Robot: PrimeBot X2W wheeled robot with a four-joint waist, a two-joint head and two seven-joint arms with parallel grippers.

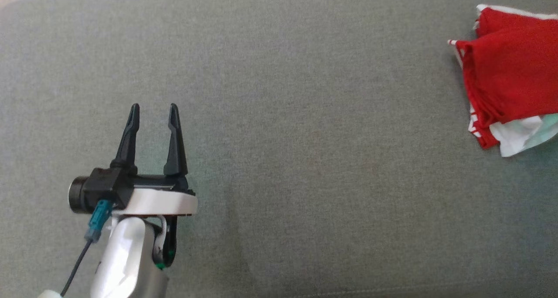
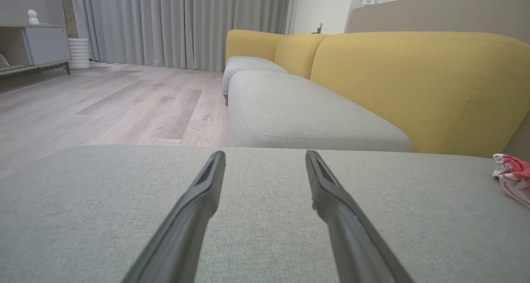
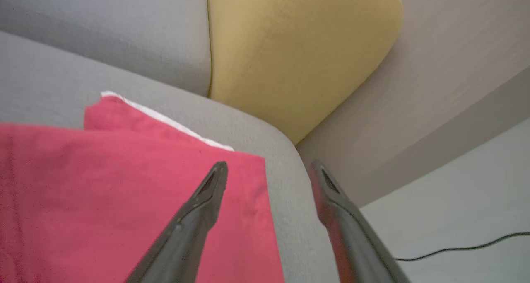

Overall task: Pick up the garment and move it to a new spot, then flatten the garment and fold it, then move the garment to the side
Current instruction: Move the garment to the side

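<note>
Right gripper [image 3: 269, 167]: fingers spread, nothing between them. One finger hangs over the garment [image 3: 124, 192], the other sits out past the cushion [image 3: 285, 216] edge; can't tell if the first touches the cloth. Left gripper [image 1: 154, 110] is also spread and empty, hovering over bare cushion near the front-left, well apart from the garment. The garment is red with white trim and lies in a compact layered stack at the cushion's right edge, toward the far right corner, beside the yellow backrest [image 3: 298, 47]. My read: folding is done and we're at the tail of the last step, with the garment set to the side. The fold looks a bit uneven, with a pale layer poking out at the near end. The next move calls for lifting the right arm straight up and clear, so the finger doesn't snag the top layer or drag the stack off the edge. No regrasp needed, I'd say.
</note>
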